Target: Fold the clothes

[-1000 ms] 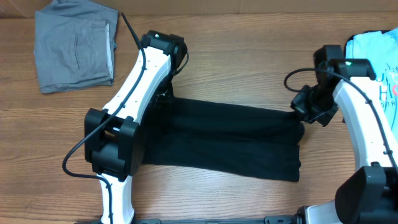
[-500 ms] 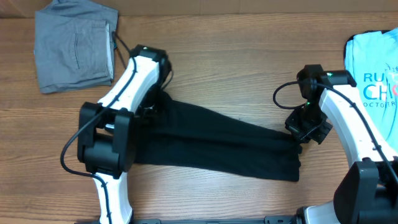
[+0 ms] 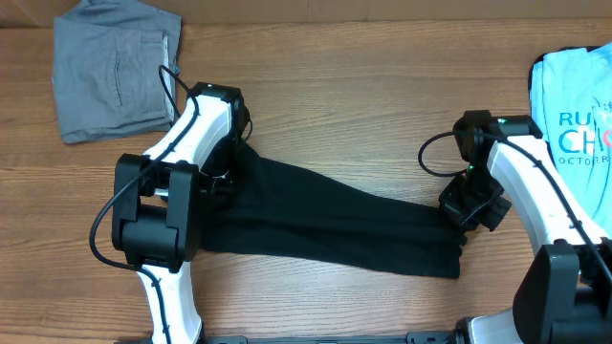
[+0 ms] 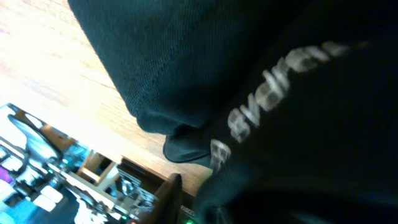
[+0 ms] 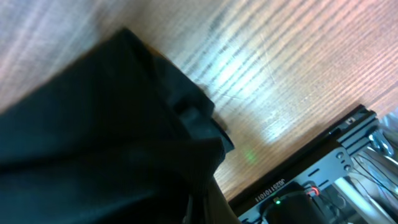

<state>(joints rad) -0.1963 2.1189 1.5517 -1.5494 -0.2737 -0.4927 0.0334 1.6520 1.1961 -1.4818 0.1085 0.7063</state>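
Spanning the middle of the brown wooden desk (image 3: 363,96), a large black fabric garment (image 3: 335,225) lay as a long slanting band, high at its left end, low at its right.

- Left hand (image 3: 226,178): at the band's upper-left end, mostly hidden beneath its own white arm. Wrist view filled with black cloth (image 4: 186,62) hanging close to the lens above the desk (image 4: 56,74); blurred white logo lettering (image 4: 273,93) across it. Fingers buried in fabric; hand read as starting to open on the garment.
- Right hand (image 3: 465,214): at the band's right end. Wrist view showed a bunched black corner (image 5: 93,143) gathered toward the lower edge, raised off the desk (image 5: 280,74). Clamped on the cloth.
- Folded grey fabric garment (image 3: 115,72): upper left of the frame, well apart.
- Light-blue printed T-shirt (image 3: 574,105): right edge, partly cut off.
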